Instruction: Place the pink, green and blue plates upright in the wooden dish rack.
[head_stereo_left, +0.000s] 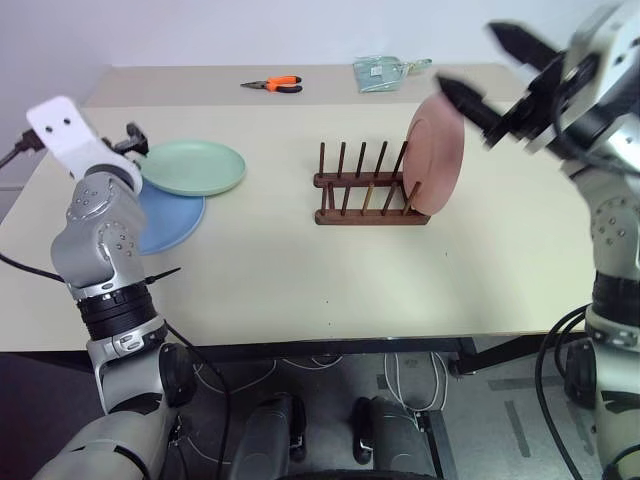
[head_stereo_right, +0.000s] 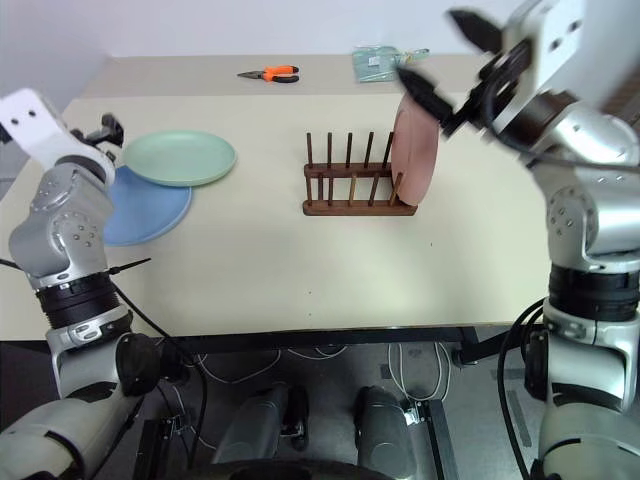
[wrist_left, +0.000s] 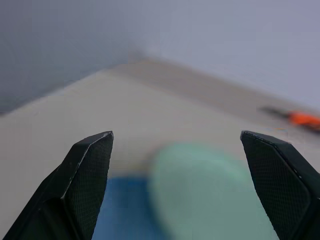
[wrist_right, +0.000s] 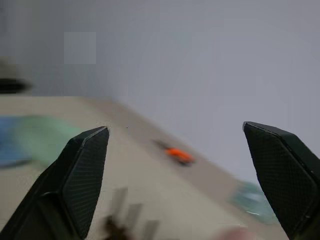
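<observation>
Bare table (head_stereo_left: 270, 270) fronts the rack (head_stereo_left: 365, 190); pink plate (head_stereo_left: 436, 155) blocks its right end.

Pink plate (head_stereo_left: 436, 150), green plate (head_stereo_left: 194, 166), blue plate (head_stereo_left: 170, 221)

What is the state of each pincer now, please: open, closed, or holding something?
Left pincer: open, holding nothing.
Right pincer: open, holding nothing.

- One plate (head_stereo_left: 436, 156) stands upright in my rack's (head_stereo_left: 367, 195) 3 o'clock end.
- At 9 o'clock, a second plate (head_stereo_left: 195, 166) overlaps a third (head_stereo_left: 168, 222) on the counter (head_stereo_left: 300, 280).
- Pliers (head_stereo_left: 273, 85) lie at 12 o'clock.
</observation>
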